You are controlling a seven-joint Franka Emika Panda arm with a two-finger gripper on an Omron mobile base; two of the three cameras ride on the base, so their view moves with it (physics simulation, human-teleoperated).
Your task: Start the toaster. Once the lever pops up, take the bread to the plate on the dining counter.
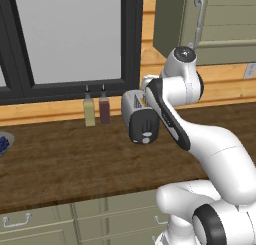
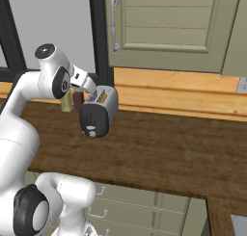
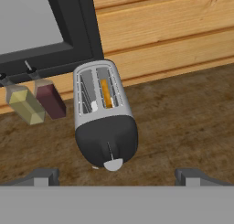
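The silver toaster (image 1: 142, 121) (image 2: 99, 112) (image 3: 105, 122) stands on the brown wood counter (image 1: 60, 164) with its black end face towards me. The bread (image 3: 106, 93) shows as a thin orange-tan edge sunk in one of its top slots. A light grey tab (image 3: 113, 164) sits at the low end of the face's slit. My gripper (image 3: 117, 176) hovers just above and in front of the toaster, open, its fingertips (image 3: 43, 175) wide apart with nothing between them. The plate and the dining counter are out of view.
Two slim bottles, one yellowish (image 1: 89, 109) (image 3: 25, 104) and one dark red (image 1: 104, 108) (image 3: 49, 98), stand left of the toaster under the black-framed window (image 1: 70, 34). A grey bowl (image 1: 4, 143) with blue pieces in it lies at the far left. A green wall cabinet (image 2: 169, 23) hangs above.
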